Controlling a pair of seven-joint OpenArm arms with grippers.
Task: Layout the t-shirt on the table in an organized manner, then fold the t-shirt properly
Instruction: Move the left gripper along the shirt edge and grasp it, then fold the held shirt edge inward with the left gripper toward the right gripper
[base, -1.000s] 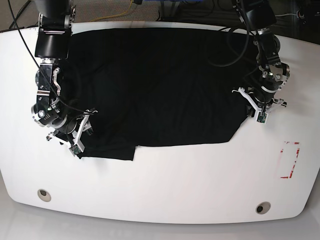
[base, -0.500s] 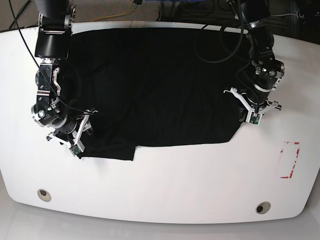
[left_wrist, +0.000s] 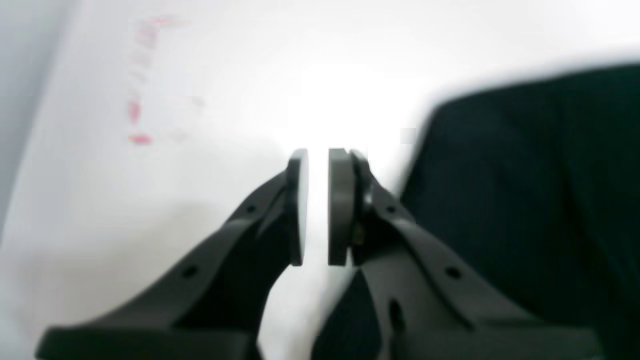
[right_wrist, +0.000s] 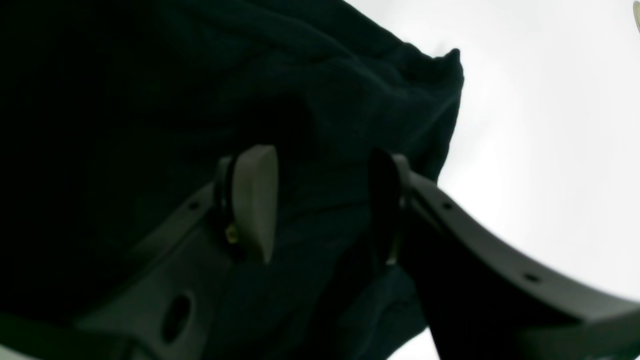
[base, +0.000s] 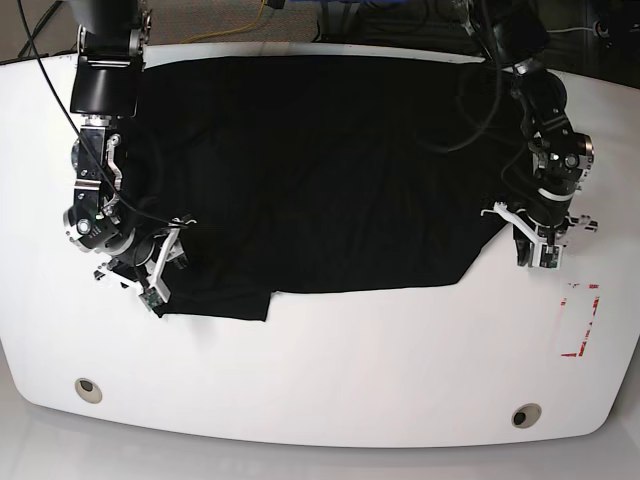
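Base view: t-shirt lies flat on the white surface, long axis running 9-to-3, filling the far half. Right gripper at the shirt's 8 o'clock corner, fingers apart w/ black cloth between them. Left gripper just off the 3 o'clock edge over bare surface, fingers nearly together, holding nothing.
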